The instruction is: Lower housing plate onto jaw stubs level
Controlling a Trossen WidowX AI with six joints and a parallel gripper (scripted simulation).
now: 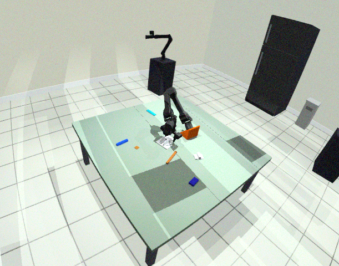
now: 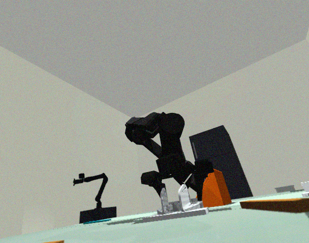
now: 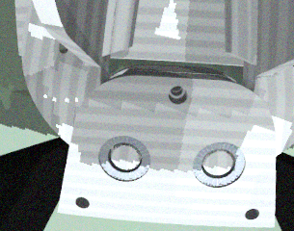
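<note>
The housing plate (image 3: 171, 125), pale grey with two ringed holes, lies between the black fingers of my gripper (image 3: 169, 153) (image 1: 172, 137) (image 2: 179, 196), which is shut on it. Pale round surfaces show inside both rings. A curved jaw (image 3: 40, 82) is at the plate's left and another jaw (image 3: 281, 87) at its right in the wrist view. The exterior view shows two upright jaw arms, one near arm (image 2: 183, 197) and one left arm (image 2: 164, 201), above the flat base (image 2: 183, 213) (image 1: 166, 147). The plate's contact with the stubs and its exact tilt are hidden.
An orange wedge block (image 1: 191, 133) (image 2: 214, 191) stands close beside the hand. An orange bar (image 1: 171, 157) (image 2: 279, 205), a white bracket (image 1: 198, 156), a dark blue block (image 1: 193, 181), a blue bar (image 1: 122, 142), an orange square (image 1: 136, 147) and a cyan bar (image 1: 151, 112) lie around.
</note>
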